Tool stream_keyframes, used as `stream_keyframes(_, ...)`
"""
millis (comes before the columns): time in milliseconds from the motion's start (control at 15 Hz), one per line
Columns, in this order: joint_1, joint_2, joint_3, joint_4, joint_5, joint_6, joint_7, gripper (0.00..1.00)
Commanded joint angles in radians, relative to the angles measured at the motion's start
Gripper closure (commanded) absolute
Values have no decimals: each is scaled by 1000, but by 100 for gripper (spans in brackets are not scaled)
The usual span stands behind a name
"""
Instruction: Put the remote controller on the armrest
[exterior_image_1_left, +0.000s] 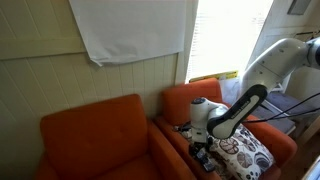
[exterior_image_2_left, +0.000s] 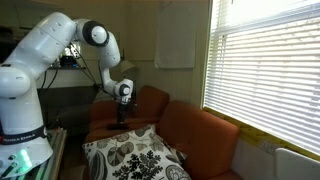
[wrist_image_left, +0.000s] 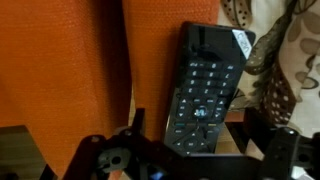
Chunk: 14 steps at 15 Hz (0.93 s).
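The remote controller (wrist_image_left: 205, 90) is a dark handset with paler buttons. It lies flat on orange fabric beside the patterned pillow (wrist_image_left: 270, 40). I cannot tell if that fabric is seat or armrest. My gripper (wrist_image_left: 198, 132) is open; its fingers straddle the remote's near end with gaps on both sides. In both exterior views the gripper (exterior_image_1_left: 203, 140) (exterior_image_2_left: 122, 112) points down at the chair, next to the orange armrest (exterior_image_1_left: 172, 135) between the two chairs. The remote is small but can be made out in the first exterior view.
A white pillow with brown-black patterns (exterior_image_1_left: 245, 152) (exterior_image_2_left: 130, 158) fills most of the chair seat. A second orange armchair (exterior_image_1_left: 95, 140) stands beside it. A blind-covered window (exterior_image_2_left: 265, 70) is behind the chairs. A vertical seam (wrist_image_left: 126, 70) splits the orange fabric left of the remote.
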Motion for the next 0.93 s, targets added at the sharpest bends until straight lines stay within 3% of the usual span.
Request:
stream_keyframes(0,6,0,-5,3,6,-1,-4,0)
stream_keyframes(267,-3,-19,67,-8,49,14,-59,0)
stream_keyframes(867,-11,-26,69,-18,51,14,-71,0)
